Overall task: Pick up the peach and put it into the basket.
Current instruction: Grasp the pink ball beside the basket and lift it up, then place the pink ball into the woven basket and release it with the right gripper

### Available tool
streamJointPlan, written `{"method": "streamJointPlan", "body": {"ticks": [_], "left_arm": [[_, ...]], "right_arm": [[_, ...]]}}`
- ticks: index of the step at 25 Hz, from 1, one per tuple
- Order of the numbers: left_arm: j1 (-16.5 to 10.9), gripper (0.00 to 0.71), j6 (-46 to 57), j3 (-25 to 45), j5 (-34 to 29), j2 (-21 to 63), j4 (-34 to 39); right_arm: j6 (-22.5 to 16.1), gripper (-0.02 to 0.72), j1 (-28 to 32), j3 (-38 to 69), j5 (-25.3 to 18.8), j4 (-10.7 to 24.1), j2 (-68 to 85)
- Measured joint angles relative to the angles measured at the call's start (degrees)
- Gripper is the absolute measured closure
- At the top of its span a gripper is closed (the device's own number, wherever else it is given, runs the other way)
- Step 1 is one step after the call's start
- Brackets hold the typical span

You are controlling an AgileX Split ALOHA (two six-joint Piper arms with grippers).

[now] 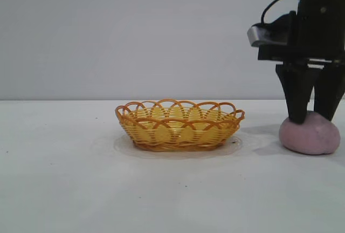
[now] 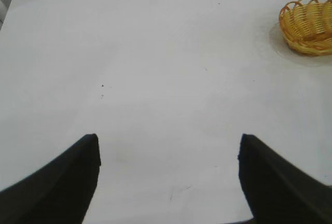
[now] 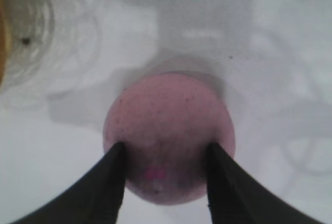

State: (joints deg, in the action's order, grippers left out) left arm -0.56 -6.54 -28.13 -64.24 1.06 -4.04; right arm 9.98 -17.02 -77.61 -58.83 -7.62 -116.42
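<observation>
The peach (image 1: 310, 136), a dull pink rounded lump, sits on the white table at the right. My right gripper (image 1: 310, 118) comes straight down on it, and the two black fingertips pinch its upper part from either side. In the right wrist view both fingers (image 3: 115, 156) touch the peach (image 3: 168, 115), which still rests on the table. The basket (image 1: 179, 125), yellow wicker with an orange looped rim, stands mid-table to the left of the peach with nothing in it. My left gripper (image 2: 168, 151) hovers open over bare table, far from the basket (image 2: 308, 24).
White tabletop (image 1: 81, 179) stretches all round the basket and the peach. A plain grey wall stands behind. The right arm's black wrist and camera housing (image 1: 269, 33) hang above the peach.
</observation>
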Motion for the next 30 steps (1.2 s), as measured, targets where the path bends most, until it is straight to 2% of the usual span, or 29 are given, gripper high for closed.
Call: {"method": "streamJointPlan", "body": {"ticks": [4,5,6,7,11,17,22,26,30], "left_arm": [[0.0,0.184,0.0,0.0,0.0,0.0,0.0],[0.0,0.184,0.0,0.0,0.0,0.0,0.0],[0.0,0.184,0.0,0.0,0.0,0.0,0.0],[0.0,0.184,0.0,0.0,0.0,0.0,0.0],[0.0,0.184,0.0,0.0,0.0,0.0,0.0],[0.0,0.184,0.0,0.0,0.0,0.0,0.0],[0.0,0.184,0.0,0.0,0.0,0.0,0.0],[0.0,0.184,0.0,0.0,0.0,0.0,0.0],[0.0,0.184,0.0,0.0,0.0,0.0,0.0]], "right_arm": [[0.0,0.631,0.0,0.0,0.1,0.0,-0.5],[0.3,0.656,0.0,0.0,0.0,0.0,-0.5],[0.4,0.641,0.0,0.0,-0.3,0.0,-0.5],[0.9,0.703,0.0,-0.3,-0.6,0.0,-0.5],[1.4,0.703,0.0,-3.1,-3.1,1.0,0.0],[1.4,0.703,0.0,-12.8,-10.2,1.9,2.7],[2.0,0.703,-1.9,-18.4,-10.9,-0.9,3.4],[3.2,0.703,-6.3,-18.9,-11.4,-3.3,3.5],[3.5,0.703,-10.9,-18.9,-11.3,-3.9,2.0]]}}
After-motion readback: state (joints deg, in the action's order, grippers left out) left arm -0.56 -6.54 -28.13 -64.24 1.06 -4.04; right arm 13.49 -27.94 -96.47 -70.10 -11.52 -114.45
